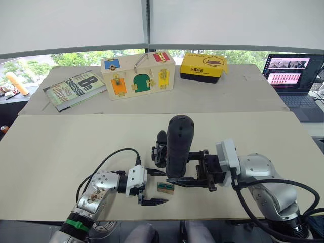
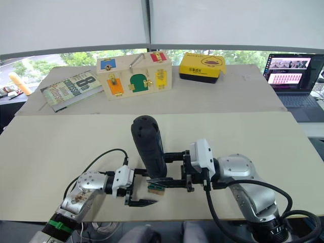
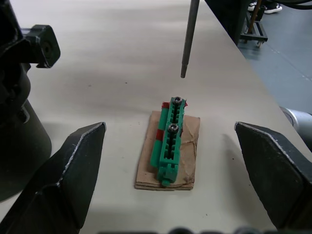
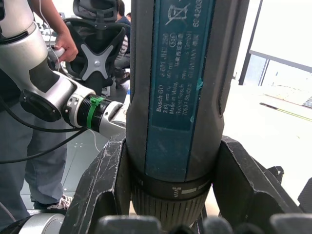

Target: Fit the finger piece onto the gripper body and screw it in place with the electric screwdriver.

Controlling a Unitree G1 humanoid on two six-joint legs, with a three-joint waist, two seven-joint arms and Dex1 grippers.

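Teal "Bosch GO" label; right pincer (image 4: 170,195) clamps electric screwdriver (image 4: 178,97); left pincer (image 3: 170,180) apart.

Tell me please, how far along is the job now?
Done: the right tool grips the electric screwdriver upright. In hand: its bit hangs near the green screw block, with the left tool open beside it. Left: the gripper body, held by neither tool, awaits screwing.

A robotics lab or office: pale counters (image 1: 76,142) under roller-blinded windows carry a laptop (image 1: 293,73) showing video tiles, a wooden latch-puzzle box (image 1: 137,75), a yellow box (image 1: 203,66) and a book (image 1: 75,89), with office chairs (image 4: 100,36) and a standing person (image 4: 46,122) nearby.
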